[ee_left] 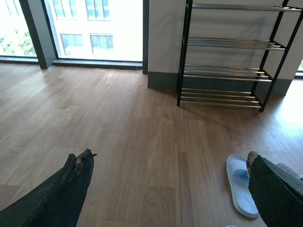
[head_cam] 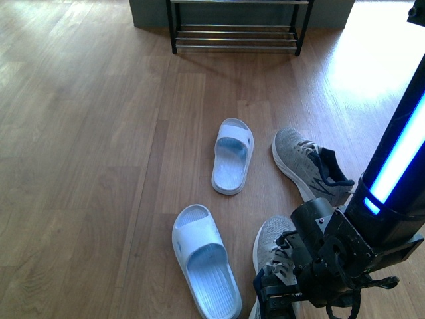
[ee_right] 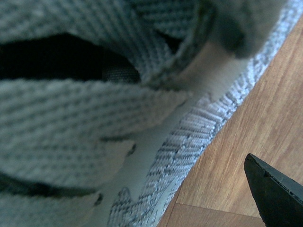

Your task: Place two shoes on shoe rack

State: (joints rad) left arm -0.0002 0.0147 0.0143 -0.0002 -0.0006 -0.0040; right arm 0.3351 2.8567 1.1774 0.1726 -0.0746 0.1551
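Front view: the right hand (head_cam: 277, 289) is down on the nearer grey sneaker (head_cam: 271, 238) on the floor; whether it grips yet, I can't tell. Left hand (ee_left: 168, 163) gapes empty. Next, I'd guess: lift, carry to the shoe rack (head_cam: 236, 36).

Home-like entry rm: wood floor (head_cam: 80, 133), shoe rack (ee_left: 232, 43) by wall (ee_left: 165, 38), slippers (head_cam: 232, 156), big windows (ee_left: 94, 28).
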